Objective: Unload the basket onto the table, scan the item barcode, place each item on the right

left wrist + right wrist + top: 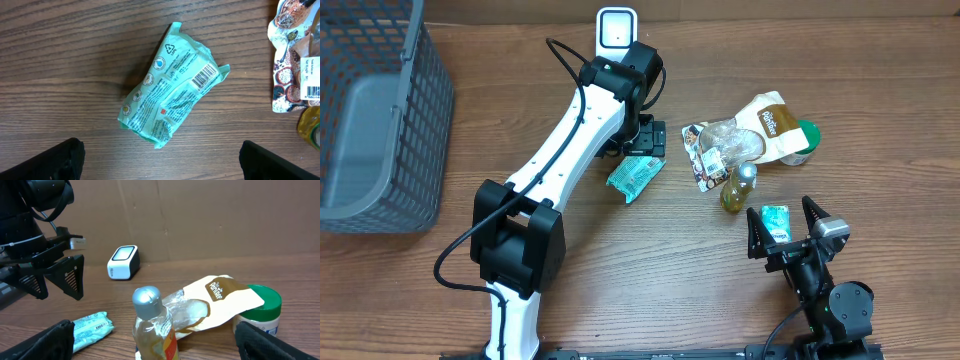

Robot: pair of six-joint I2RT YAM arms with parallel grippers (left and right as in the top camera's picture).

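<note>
Landmark is the teal packet (636, 176), the item to scan, lying flat on the wooden table (650, 290).

- Grey mesh basket (380, 110): far left of the packet, at the table edge.
- Left arm (560, 150): white and black, runs from below-left of the packet up toward it.
- Scanner (617, 30): small white unit, up and slightly left of the packet, well apart, upright by the back wall.
- Left gripper (160, 154): directly over the packet, pointing down, jaws spread wide and holding nothing. Its two fingers (55, 161) sit on either side of the packet in the wrist view, not touching it.
- Barcode (205, 77): face up on the packet, near one end.
- Flat seed pouch (698, 152): just right of the packet, with its own barcode label up.
- Clear plastic bag (732, 140): further right of the packet, partly under a brown pouch (770, 122) lying on its side.
- Green-lidded jar (806, 135): right of the packet at the far end of that pile, touching the brown pouch.
- Oil bottle (740, 188): silver cap, upright, right of the packet and just below the pile.
- Small teal carton (776, 225): right and below the packet, beside the bottle.
- Right gripper (780, 213): right and below the packet, jaws fully released. From overhead the carton sits between its fingers, but I cannot tell whether they touch it.
</note>
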